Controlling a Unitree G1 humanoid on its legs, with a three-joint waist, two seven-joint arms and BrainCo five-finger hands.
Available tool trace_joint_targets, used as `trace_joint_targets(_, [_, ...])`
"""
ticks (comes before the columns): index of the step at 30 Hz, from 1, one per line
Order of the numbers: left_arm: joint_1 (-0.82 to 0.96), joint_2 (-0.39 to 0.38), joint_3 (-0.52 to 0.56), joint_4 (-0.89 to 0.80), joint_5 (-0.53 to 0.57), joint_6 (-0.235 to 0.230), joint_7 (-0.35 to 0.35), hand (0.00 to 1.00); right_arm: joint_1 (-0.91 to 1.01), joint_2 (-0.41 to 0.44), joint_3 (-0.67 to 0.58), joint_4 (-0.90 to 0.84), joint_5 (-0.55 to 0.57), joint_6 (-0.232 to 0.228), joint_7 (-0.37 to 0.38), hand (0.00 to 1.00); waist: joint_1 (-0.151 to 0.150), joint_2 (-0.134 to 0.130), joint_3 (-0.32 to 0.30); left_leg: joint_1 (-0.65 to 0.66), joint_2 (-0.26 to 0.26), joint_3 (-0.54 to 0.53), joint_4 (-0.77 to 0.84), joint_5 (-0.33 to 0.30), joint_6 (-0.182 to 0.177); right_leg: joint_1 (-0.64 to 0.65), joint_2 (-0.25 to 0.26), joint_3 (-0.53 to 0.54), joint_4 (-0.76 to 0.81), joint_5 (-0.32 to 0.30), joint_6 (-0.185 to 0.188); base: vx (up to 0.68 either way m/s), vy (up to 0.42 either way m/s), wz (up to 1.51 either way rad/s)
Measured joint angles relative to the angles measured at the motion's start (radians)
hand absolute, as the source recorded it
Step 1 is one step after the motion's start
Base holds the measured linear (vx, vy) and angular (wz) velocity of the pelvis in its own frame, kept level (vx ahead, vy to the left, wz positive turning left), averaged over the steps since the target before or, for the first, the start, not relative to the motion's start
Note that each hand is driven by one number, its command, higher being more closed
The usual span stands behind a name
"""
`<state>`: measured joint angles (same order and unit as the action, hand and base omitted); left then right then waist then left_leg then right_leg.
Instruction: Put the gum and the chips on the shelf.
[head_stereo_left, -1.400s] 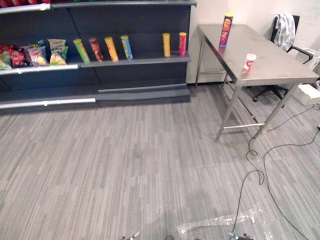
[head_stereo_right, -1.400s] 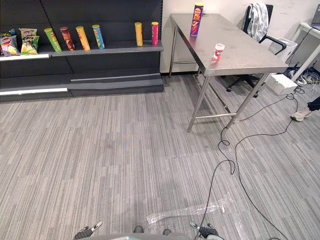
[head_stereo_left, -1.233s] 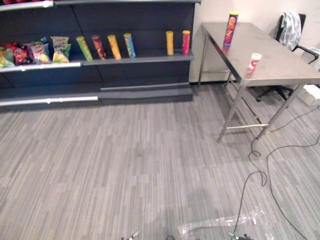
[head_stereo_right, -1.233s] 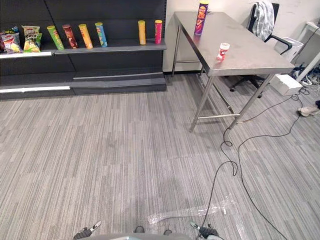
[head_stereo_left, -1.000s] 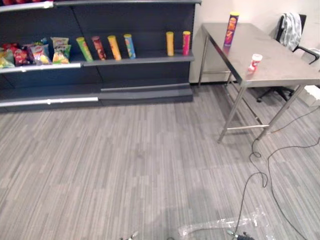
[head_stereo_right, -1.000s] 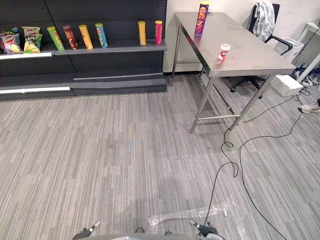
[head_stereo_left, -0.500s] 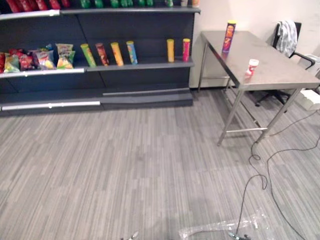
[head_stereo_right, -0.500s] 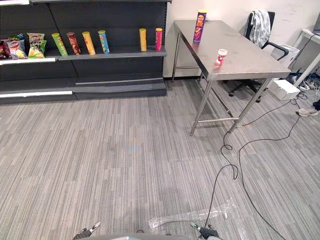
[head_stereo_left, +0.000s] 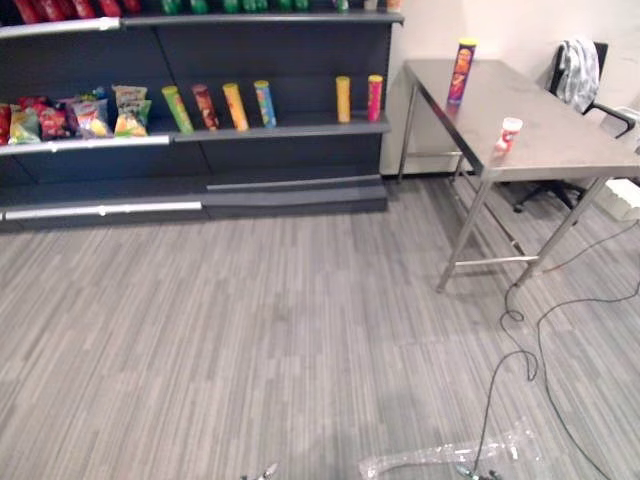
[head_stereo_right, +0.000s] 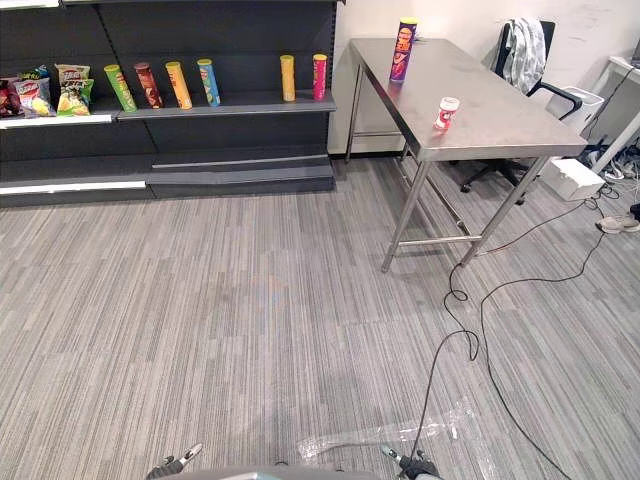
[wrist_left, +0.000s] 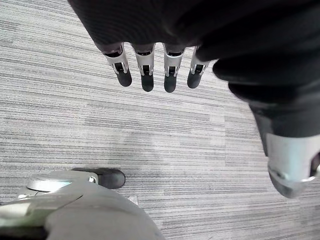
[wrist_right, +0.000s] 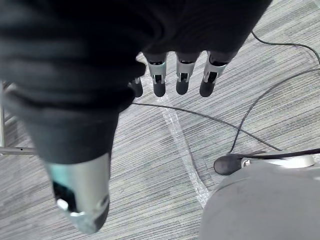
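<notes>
Left hand (wrist_left: 146, 67) empty, fingers straight and relaxed, hanging over the grey striped carpet floor (wrist_left: 150, 130). Right hand (wrist_right: 182, 75) likewise slack, holding nothing, above a clear plastic strip (wrist_right: 186, 155) on the floor. Far right stands a steel table (head_stereo_right: 490, 125): tall purple chips can (head_stereo_right: 404, 49) upright at its far end, small red-and-white gum tub (head_stereo_right: 446, 113) nearer, well apart from it. Dark shelf unit (head_stereo_right: 240, 103) far left of the table carries a row of coloured chip cans (head_stereo_right: 176, 84) and snack bags (head_stereo_right: 68, 92).
</notes>
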<state>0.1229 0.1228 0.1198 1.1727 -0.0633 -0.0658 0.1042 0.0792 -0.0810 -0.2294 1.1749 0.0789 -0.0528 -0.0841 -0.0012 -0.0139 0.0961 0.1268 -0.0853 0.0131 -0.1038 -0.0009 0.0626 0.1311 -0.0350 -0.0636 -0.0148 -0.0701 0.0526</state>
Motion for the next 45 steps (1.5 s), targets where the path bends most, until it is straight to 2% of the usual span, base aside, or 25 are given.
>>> trace_joint_targets(17, [0.004, 0.001, -0.004, 0.000, 0.000, -0.007, -0.001, 0.00, 0.002, -0.001, 0.001, 0.000, 0.001, -0.002, 0.001, 0.00, 0.003, -0.002, -0.006, -0.006, -0.001, 0.005, 0.008, -0.001, 0.001, -0.006, -0.001, 0.012, 0.001, 0.003, 0.004, 0.00, 0.000, -0.01])
trace_joint_targets(19, [0.004, 0.001, 0.005, -0.001, -0.001, -0.012, -0.002, 0.00, -0.002, -0.001, 0.000, 0.001, 0.001, -0.001, 0.001, 0.00, 0.004, -0.006, -0.004, -0.033, -0.003, 0.006, 0.040, -0.017, 0.005, -0.026, -0.004, 0.014, 0.016, 0.003, 0.004, -0.01, 0.000, -0.06])
trace_joint_targets(20, [0.004, -0.002, 0.020, -0.005, -0.002, -0.013, -0.002, 0.00, -0.022, -0.001, -0.002, 0.002, 0.002, 0.000, 0.001, 0.00, 0.008, -0.007, 0.002, -0.090, -0.001, 0.020, 0.131, -0.073, 0.003, -0.062, -0.007, 0.022, 0.062, -0.015, 0.007, -0.03, -0.001, -0.17])
trace_joint_targets(23, [0.009, -0.006, 0.047, -0.025, -0.004, -0.013, -0.002, 0.00, -0.038, 0.003, -0.024, 0.002, 0.010, 0.001, 0.001, 0.00, 0.013, -0.008, 0.021, -0.126, -0.003, 0.038, 0.241, -0.143, 0.019, -0.106, -0.016, 0.039, 0.191, -0.085, 0.017, -0.06, 0.016, -0.17])
trace_joint_targets(24, [0.018, -0.010, 0.061, -0.034, -0.003, -0.012, -0.002, 0.00, -0.029, 0.011, -0.047, -0.003, 0.015, 0.001, 0.001, 0.00, 0.018, -0.011, 0.020, -0.123, -0.013, 0.038, 0.274, -0.174, 0.034, -0.114, -0.030, 0.039, 0.257, -0.123, 0.034, -0.03, 0.052, -0.02])
trace_joint_targets(26, [0.019, -0.030, 0.105, -0.048, -0.002, -0.012, -0.002, 0.00, -0.003, 0.009, -0.049, -0.055, 0.020, 0.001, 0.003, 0.00, 0.028, -0.005, 0.028, -0.126, -0.008, 0.039, 0.322, -0.209, 0.047, -0.219, -0.038, 0.040, 0.511, -0.137, 0.044, 0.01, 0.059, 0.12])
trace_joint_targets(27, [0.018, -0.031, 0.124, -0.052, -0.001, -0.010, -0.002, 0.00, 0.014, 0.015, -0.044, -0.091, 0.028, 0.000, 0.003, 0.00, 0.028, -0.001, 0.040, -0.127, -0.008, 0.035, 0.363, -0.232, 0.052, -0.315, -0.049, 0.052, 0.732, -0.114, 0.033, 0.06, 0.043, 0.27])
trace_joint_targets(28, [0.023, -0.032, 0.134, -0.063, -0.001, -0.009, -0.003, 0.00, 0.029, 0.018, -0.038, -0.110, 0.051, 0.000, 0.004, 0.00, 0.032, -0.008, 0.043, -0.127, -0.007, 0.030, 0.409, -0.263, 0.052, -0.381, -0.052, 0.081, 0.895, -0.115, 0.034, 0.08, 0.036, 0.26])
trace_joint_targets(30, [0.033, -0.034, 0.155, -0.067, 0.000, -0.004, -0.004, 0.00, 0.033, 0.021, -0.036, -0.115, 0.058, 0.000, 0.004, 0.00, 0.035, -0.017, 0.043, -0.113, -0.003, 0.027, 0.432, -0.293, 0.049, -0.438, -0.059, 0.108, 0.970, -0.122, 0.034, 0.14, 0.011, 0.04])
trace_joint_targets(32, [0.030, -0.036, 0.156, -0.070, 0.001, 0.007, -0.004, 0.00, 0.036, 0.021, -0.037, -0.127, 0.072, -0.003, 0.004, 0.00, 0.030, -0.014, 0.044, -0.099, 0.009, 0.027, 0.427, -0.308, 0.046, -0.468, -0.059, 0.103, 0.900, -0.129, 0.024, 0.20, -0.004, -0.13])
trace_joint_targets(33, [0.023, -0.039, 0.159, -0.071, 0.001, 0.011, -0.003, 0.00, 0.042, 0.022, -0.042, -0.130, 0.090, -0.003, 0.003, 0.00, 0.029, -0.008, 0.044, -0.079, 0.022, 0.026, 0.416, -0.318, 0.044, -0.471, -0.050, 0.079, 0.797, -0.131, 0.021, 0.27, -0.022, -0.22])
trace_joint_targets(35, [-0.005, -0.046, 0.160, -0.070, 0.004, 0.010, -0.003, 0.00, 0.043, 0.025, -0.066, -0.131, 0.098, -0.002, 0.001, 0.00, 0.029, 0.006, 0.043, -0.063, 0.056, 0.027, 0.398, -0.337, 0.033, -0.471, -0.013, 0.042, 0.558, -0.116, 0.038, 0.30, -0.040, -0.20])
trace_joint_targets(36, [-0.026, -0.047, 0.159, -0.071, 0.004, 0.009, -0.004, 0.00, 0.045, 0.033, -0.081, -0.131, 0.099, -0.002, 0.000, 0.00, 0.027, 0.004, 0.044, -0.039, 0.063, 0.026, 0.359, -0.336, 0.016, -0.469, 0.005, 0.022, 0.379, -0.081, 0.039, 0.27, -0.051, -0.09])
trace_joint_targets(38, [-0.050, -0.048, 0.160, -0.069, 0.004, 0.009, -0.003, 0.00, 0.055, 0.044, -0.100, -0.130, 0.101, -0.001, -0.001, 0.00, 0.022, -0.001, 0.047, 0.023, 0.055, 0.009, 0.291, -0.338, -0.006, -0.457, 0.009, 0.008, 0.185, -0.010, 0.034, 0.43, -0.117, 0.17])
trace_joint_targets(39, [-0.060, -0.053, 0.160, -0.069, 0.003, 0.009, -0.003, 0.00, 0.063, 0.050, -0.113, -0.130, 0.103, -0.001, -0.001, 0.00, 0.011, -0.004, 0.045, 0.048, 0.049, -0.012, 0.266, -0.349, -0.019, -0.457, 0.001, 0.008, 0.151, 0.011, 0.027, 0.48, -0.171, 0.63])
trace_joint_targets(40, [-0.071, -0.065, 0.160, -0.068, 0.003, 0.006, -0.004, 0.00, 0.070, 0.051, -0.118, -0.130, 0.119, 0.000, -0.001, 0.00, -0.006, 0.001, 0.046, 0.075, 0.052, -0.046, 0.254, -0.367, -0.026, -0.460, -0.007, 0.005, 0.169, 0.074, 0.011, 0.70, -0.288, 0.98])
trace_joint_targets(41, [-0.080, -0.091, 0.158, -0.065, 0.004, 0.001, -0.004, 0.00, 0.068, 0.047, -0.137, -0.131, 0.128, -0.001, 0.001, 0.00, -0.027, 0.012, 0.043, 0.096, 0.087, -0.087, 0.244, -0.394, -0.040, -0.464, 0.006, -0.019, 0.217, 0.143, -0.016, 0.63, -0.269, 1.01])
trace_joint_targets(42, [-0.083, -0.108, 0.157, -0.060, 0.004, 0.000, -0.005, 0.00, 0.068, 0.038, -0.149, -0.133, 0.128, -0.003, 0.000, 0.00, -0.028, 0.048, 0.030, 0.102, 0.125, -0.103, 0.242, -0.402, -0.047, -0.483, 0.028, -0.041, 0.283, 0.131, -0.040, 0.80, -0.325, 0.83])
trace_joint_targets(43, [-0.088, -0.129, 0.148, -0.057, 0.005, 0.000, -0.015, 0.00, 0.054, 0.026, -0.155, -0.125, 0.125, -0.002, 0.000, 0.00, -0.024, 0.071, 0.013, 0.102, 0.158, -0.110, 0.246, -0.396, -0.068, -0.527, 0.041, -0.070, 0.385, 0.073, -0.072, 0.66, -0.282, 0.42])
trace_joint_targets(44, [-0.086, -0.132, 0.140, -0.059, 0.006, 0.001, -0.026, 0.00, 0.029, 0.024, -0.154, -0.110, 0.125, -0.002, 0.000, 0.00, -0.025, 0.066, 0.015, 0.102, 0.174, -0.114, 0.259, -0.364, -0.098, -0.547, 0.047, -0.078, 0.457, 0.022, -0.102, 0.64, -0.283, 0.24])
trace_joint_targets(45, [-0.088, -0.131, 0.140, -0.057, 0.006, 0.002, -0.027, 0.00, 0.023, 0.024, -0.153, -0.105, 0.125, -0.003, 0.000, 0.00, -0.027, 0.066, 0.015, 0.099, 0.178, -0.126, 0.279, -0.347, -0.105, -0.546, 0.052, -0.083, 0.474, 0.008, -0.119, 0.71, -0.333, 0.21])
